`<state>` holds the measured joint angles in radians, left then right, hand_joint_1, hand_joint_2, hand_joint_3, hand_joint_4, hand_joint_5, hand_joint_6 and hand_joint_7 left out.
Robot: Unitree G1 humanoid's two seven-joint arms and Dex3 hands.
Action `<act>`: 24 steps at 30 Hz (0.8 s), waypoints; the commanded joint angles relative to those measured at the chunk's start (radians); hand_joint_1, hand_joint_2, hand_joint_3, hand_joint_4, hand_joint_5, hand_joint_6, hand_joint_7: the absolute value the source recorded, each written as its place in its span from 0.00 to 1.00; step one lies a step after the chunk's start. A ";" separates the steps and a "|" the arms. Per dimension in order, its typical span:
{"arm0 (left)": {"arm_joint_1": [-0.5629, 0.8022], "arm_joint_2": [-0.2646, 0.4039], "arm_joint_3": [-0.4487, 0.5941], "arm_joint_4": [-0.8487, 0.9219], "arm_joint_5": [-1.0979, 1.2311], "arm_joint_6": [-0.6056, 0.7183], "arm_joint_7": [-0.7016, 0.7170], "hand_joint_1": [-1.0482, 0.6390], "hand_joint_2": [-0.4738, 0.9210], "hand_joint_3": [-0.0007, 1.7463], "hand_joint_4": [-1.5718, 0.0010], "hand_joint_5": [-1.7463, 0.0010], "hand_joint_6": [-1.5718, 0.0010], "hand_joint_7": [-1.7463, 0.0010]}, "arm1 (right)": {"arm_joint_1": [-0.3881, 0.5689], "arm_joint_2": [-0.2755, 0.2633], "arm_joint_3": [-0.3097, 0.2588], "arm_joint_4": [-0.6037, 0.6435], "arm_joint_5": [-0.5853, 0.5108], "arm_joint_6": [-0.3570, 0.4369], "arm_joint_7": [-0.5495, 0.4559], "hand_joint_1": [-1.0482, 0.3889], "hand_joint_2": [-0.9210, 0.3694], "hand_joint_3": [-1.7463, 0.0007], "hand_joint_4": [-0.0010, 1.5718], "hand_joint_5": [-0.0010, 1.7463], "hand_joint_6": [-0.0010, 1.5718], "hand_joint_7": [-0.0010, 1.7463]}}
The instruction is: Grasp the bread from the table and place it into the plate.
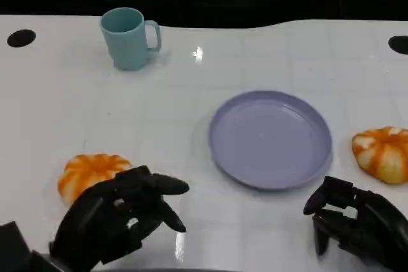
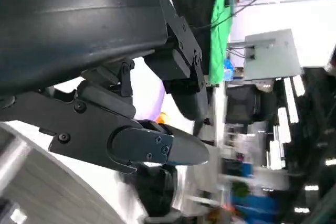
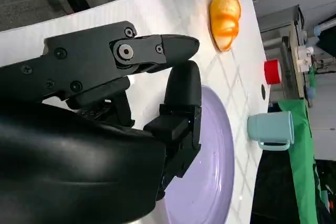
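Well above the white desk (image 1: 191, 125) the left hand (image 1: 118, 218) hovers with its fingers (image 1: 167, 186) loosely curled and apart, holding nothing. A round orange-and-white bread (image 1: 86, 173) lies just behind and to the outer side of those fingers, lower than the hand. The lilac plate (image 1: 271, 138) sits bare beyond the fingertips of both hands, between them. The right hand (image 1: 354, 221) has its fingers (image 1: 325, 202) bent inward and closed, gripping nothing, just short of the plate's near rim. A second bread (image 1: 382, 152) lies beyond the right hand's fingers, beside the plate. A teal mug (image 1: 129, 37) stands well beyond the left fingers
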<state>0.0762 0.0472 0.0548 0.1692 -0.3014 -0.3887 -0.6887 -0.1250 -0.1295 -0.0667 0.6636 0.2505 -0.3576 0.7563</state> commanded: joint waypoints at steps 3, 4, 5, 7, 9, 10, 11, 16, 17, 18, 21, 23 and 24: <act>-0.008 0.068 0.005 -0.066 0.149 -0.082 0.115 0.24 1.00 0.16 0.67 0.52 0.60 0.93 | 0.020 -0.019 -0.005 -0.007 -0.003 0.020 -0.007 0.38 0.00 0.86 0.41 1.00 0.44 0.76; -0.004 0.072 0.005 -0.084 0.162 -0.073 0.133 0.26 1.00 0.14 0.68 0.54 0.61 0.93 | 0.020 -0.019 -0.005 -0.007 -0.003 0.020 -0.008 0.38 0.00 0.86 0.41 1.00 0.44 0.76; 0.004 0.080 0.007 -0.112 0.206 -0.068 0.168 0.26 1.00 0.13 0.69 0.54 0.61 0.94 | 0.019 -0.018 -0.005 -0.005 -0.004 0.016 -0.007 0.38 0.00 0.86 0.42 1.00 0.44 0.76; 0.013 0.095 0.006 -0.148 0.267 -0.061 0.217 0.26 1.00 0.09 0.70 0.57 0.62 0.95 | 0.017 -0.018 -0.005 -0.003 -0.002 0.017 -0.004 0.38 0.00 0.86 0.42 1.00 0.44 0.77; 0.015 0.117 0.004 -0.184 0.330 -0.050 0.258 0.26 1.00 0.06 0.73 0.60 0.63 0.97 | 0.016 -0.017 -0.007 -0.003 0.006 0.028 0.004 0.38 0.00 0.86 0.42 1.00 0.44 0.77; 0.015 0.130 0.003 -0.202 0.360 -0.042 0.273 0.27 1.00 0.06 0.75 0.61 0.64 0.97 | 0.015 -0.017 -0.007 -0.002 0.007 0.029 0.005 0.38 0.00 0.86 0.42 1.00 0.44 0.77; 0.014 0.142 0.002 -0.217 0.386 -0.035 0.285 0.27 1.00 0.06 0.77 0.62 0.65 0.98 | 0.015 -0.017 -0.006 -0.002 0.007 0.031 0.004 0.37 0.00 0.86 0.42 1.00 0.44 0.77; 0.012 0.223 0.004 -0.285 0.536 -0.033 0.343 0.28 1.00 0.08 0.84 0.66 0.68 1.00 | 0.020 -0.021 -0.002 -0.010 -0.004 0.029 -0.009 0.37 0.00 0.87 0.43 1.00 0.45 0.77; 0.012 0.237 0.005 -0.287 0.569 -0.048 0.362 0.28 1.00 0.08 0.83 0.70 0.69 1.00 | 0.021 -0.022 -0.002 -0.010 -0.006 0.027 -0.011 0.37 0.00 0.87 0.42 1.00 0.45 0.76; 0.013 0.251 0.005 -0.292 0.602 -0.055 0.380 0.28 1.00 0.08 0.82 0.73 0.70 1.00 | 0.022 -0.022 -0.001 -0.012 -0.008 0.028 -0.014 0.37 0.00 0.87 0.42 1.00 0.44 0.76; 0.022 0.282 0.001 -0.326 0.690 -0.036 0.418 0.27 1.00 0.08 0.80 0.84 0.72 1.00 | 0.027 -0.023 0.001 -0.023 -0.011 0.035 -0.022 0.37 0.00 0.86 0.42 1.00 0.44 0.76; 0.032 0.296 0.001 -0.357 0.748 -0.022 0.442 0.27 1.00 0.08 0.80 0.87 0.72 1.00 | 0.028 -0.022 0.001 -0.026 -0.008 0.038 -0.020 0.37 0.00 0.86 0.41 1.00 0.44 0.76; 0.035 0.302 0.001 -0.369 0.777 -0.021 0.458 0.27 1.00 0.07 0.79 0.89 0.72 1.00 | 0.027 -0.021 0.000 -0.024 -0.006 0.037 -0.017 0.37 0.00 0.86 0.41 1.00 0.44 0.76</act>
<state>0.0937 0.3192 0.0543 -0.1624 0.4162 -0.4200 -0.2727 -0.1142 -0.1318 -0.0641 0.6387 0.2475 -0.3380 0.7410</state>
